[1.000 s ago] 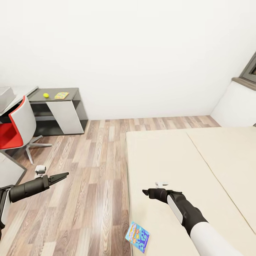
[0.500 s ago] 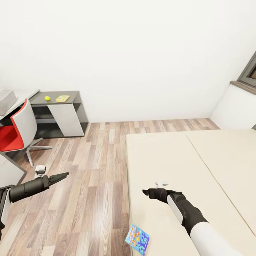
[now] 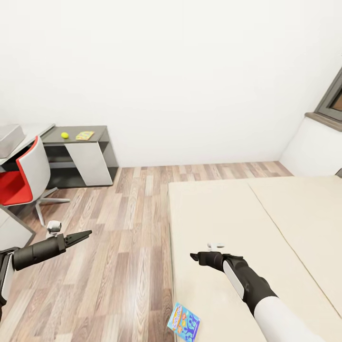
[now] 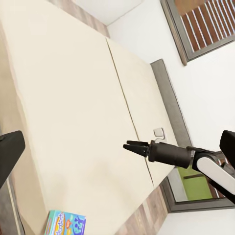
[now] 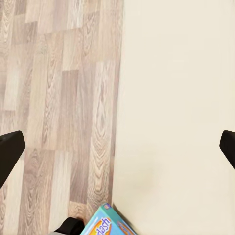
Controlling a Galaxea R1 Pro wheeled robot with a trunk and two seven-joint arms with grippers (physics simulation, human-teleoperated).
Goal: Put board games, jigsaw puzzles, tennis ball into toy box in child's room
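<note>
The blue board game [image 3: 184, 321] is seen at the lower centre of the head view, overhanging the bed [image 3: 266, 218] edge. It lies below the nearer right claw [image 3: 194, 257], which is open and empty. The left claw [image 3: 88, 233] is likewise open.

**Around the room: chair, floor, wall and window**

A red and white swivel chair [image 3: 26, 173] is standing on the wood-plank floor [image 3: 128, 228], its white star base resting on the planks. A plain white wall [image 3: 180, 80] is rising behind it. A grey-framed window [image 3: 332, 97] is showing at the far right, above a grey-brown ledge [image 3: 313, 147].
</note>
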